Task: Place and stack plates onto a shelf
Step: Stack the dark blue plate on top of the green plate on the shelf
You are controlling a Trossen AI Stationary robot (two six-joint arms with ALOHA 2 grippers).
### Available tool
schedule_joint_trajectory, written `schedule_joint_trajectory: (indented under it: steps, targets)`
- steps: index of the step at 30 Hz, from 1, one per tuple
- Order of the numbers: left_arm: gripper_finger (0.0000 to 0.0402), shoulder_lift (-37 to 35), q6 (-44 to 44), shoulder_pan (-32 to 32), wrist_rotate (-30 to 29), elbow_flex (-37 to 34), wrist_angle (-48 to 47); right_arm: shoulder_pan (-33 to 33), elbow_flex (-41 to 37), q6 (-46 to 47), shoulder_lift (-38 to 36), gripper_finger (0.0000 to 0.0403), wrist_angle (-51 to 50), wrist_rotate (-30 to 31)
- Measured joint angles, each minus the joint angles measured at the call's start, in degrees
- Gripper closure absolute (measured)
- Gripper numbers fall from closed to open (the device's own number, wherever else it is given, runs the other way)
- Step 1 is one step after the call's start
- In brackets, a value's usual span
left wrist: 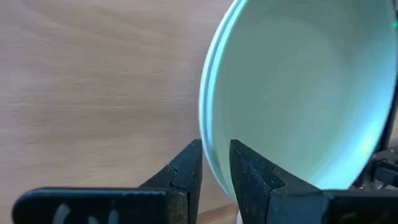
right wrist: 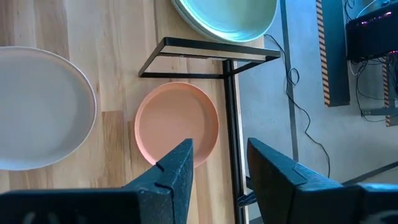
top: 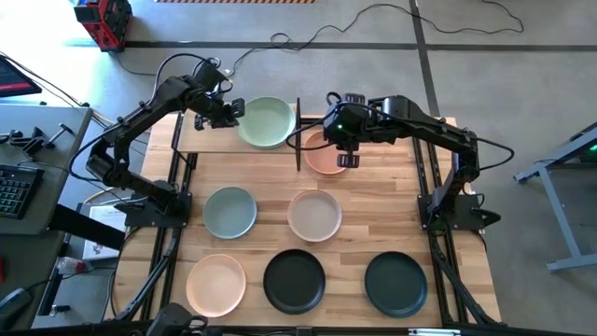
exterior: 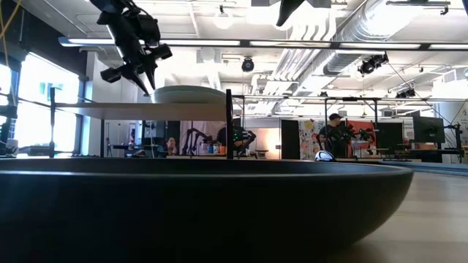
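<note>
Pale green plates (top: 268, 121) sit on the shelf (top: 207, 138) at the upper middle of the high view, near its right end; the left wrist view shows a doubled rim there, so two seem stacked, which fits the task's aim of piling plates up off the surface (top: 354, 247). The left pincer (top: 230, 109) is at the stack's left rim, fingers (left wrist: 186, 171) parted a little with the rim in the gap between them; it looks released rather than clenched, though the gap is narrow; the left arm reaches in from the frame's left, bent at the elbow, wrist turned toward the shelf. In the low view it hangs above the shelf board, pointing down at the stack's edge.

The right pincer (top: 342, 157) hovers over the pink plate (top: 326, 152), which lies on the surface just right of the shelf's black post (top: 298, 135); its fingers stand apart and hold nothing; the right arm stretches leftward from its base at the frame's right, wrist facing down.

Five more plates wait lower on the surface: blue-grey (top: 229, 212), beige (top: 314, 214), peach (top: 215, 284) and two black (top: 295, 280).
</note>
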Motion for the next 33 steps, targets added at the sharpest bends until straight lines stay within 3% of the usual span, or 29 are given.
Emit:
schedule_joint_trajectory:
  steps: [7,9,12,20,28,33]
  targets:
    - [0.0332,-3.06,3.71,-0.09,3.09,0.00,-0.03,0.00,0.00,3.20,0.00,0.0272,-2.80,-0.36]
    - [0.0332,-4.63,4.89,-0.62,6.11,0.00,-0.03,-0.17,0.00,4.43,0.00,0.0272,-5.33,-3.13]
    - [0.0332,-7.39,5.42,-3.38,8.09,0.00,-0.07,-0.93,0.00,6.83,0.00,0.0272,-5.82,-12.00]
    - [0.0332,-12.63,10.05,-16.62,7.91,0.00,-0.12,-0.58,0.00,22.31,0.04,0.0272,-5.95,-20.19]
    - [0.0332,-14.70,13.16,-32.01,9.06,0.00,-1.79,6.88,0.00,44.51,0.24,0.0272,-5.92,-20.50]
    - [0.0332,-15.07,13.92,-41.16,9.01,-0.25,-4.10,14.07,0.00,57.41,1.40,0.0272,-5.92,-17.43]
